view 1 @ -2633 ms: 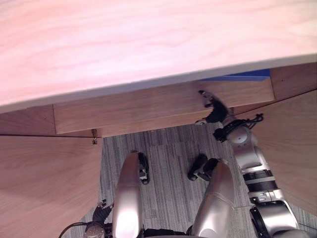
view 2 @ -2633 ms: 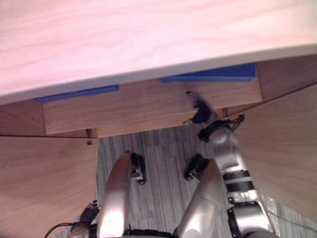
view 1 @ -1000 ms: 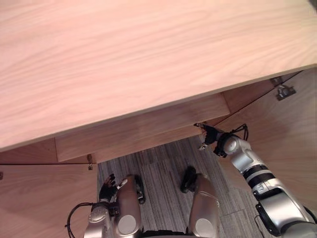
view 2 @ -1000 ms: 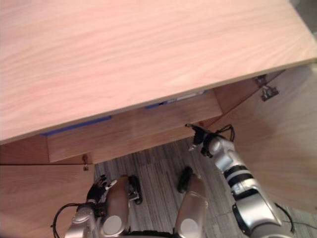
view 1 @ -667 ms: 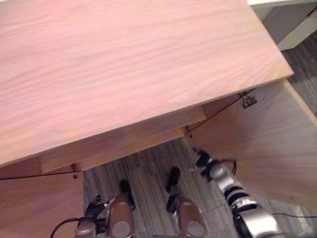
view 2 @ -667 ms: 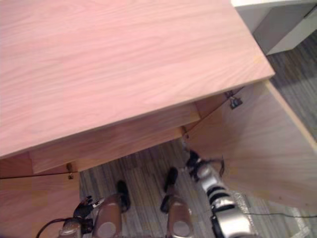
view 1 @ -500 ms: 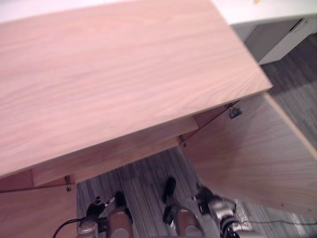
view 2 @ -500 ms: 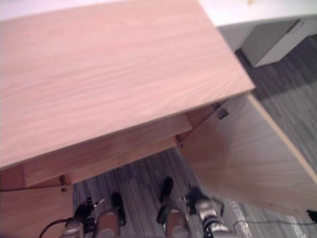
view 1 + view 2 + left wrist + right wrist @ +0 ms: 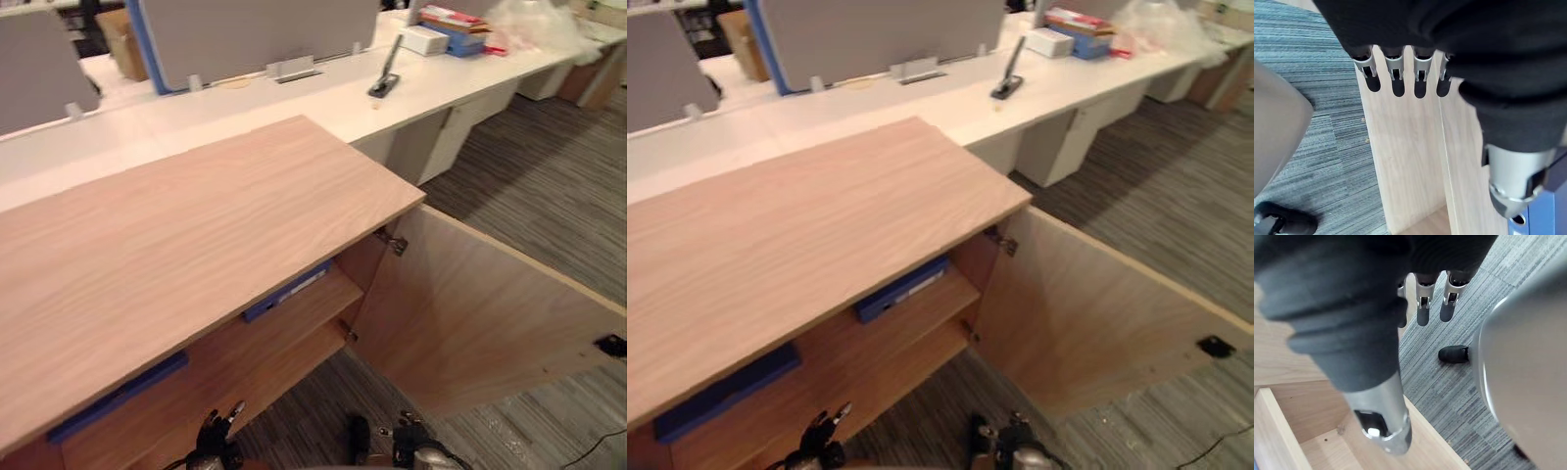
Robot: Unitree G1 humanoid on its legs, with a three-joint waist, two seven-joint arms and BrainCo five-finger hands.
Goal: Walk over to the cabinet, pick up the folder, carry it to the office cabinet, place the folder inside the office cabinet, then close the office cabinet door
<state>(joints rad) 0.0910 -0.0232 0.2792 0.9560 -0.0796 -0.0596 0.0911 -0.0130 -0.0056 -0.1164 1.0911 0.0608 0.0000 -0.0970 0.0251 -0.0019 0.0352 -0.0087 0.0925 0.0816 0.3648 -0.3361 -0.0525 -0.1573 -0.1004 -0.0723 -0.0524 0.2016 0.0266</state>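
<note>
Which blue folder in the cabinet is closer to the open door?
The right-hand folder, on the shelf by the open door; the other folder lies toward the robot's left.

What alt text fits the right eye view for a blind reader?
A wooden cabinet stands with its right door swung open; a blue folder lies on the shelf inside. A long white desk runs behind it.

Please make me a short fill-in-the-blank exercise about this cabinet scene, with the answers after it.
1. The cabinet door stands ___.
2. The folder lying on the shelf nearest that door is ___ in colour.
3. The left hand and the right hand are both open and hold ___.
Answers: open; blue; nothing.
</note>
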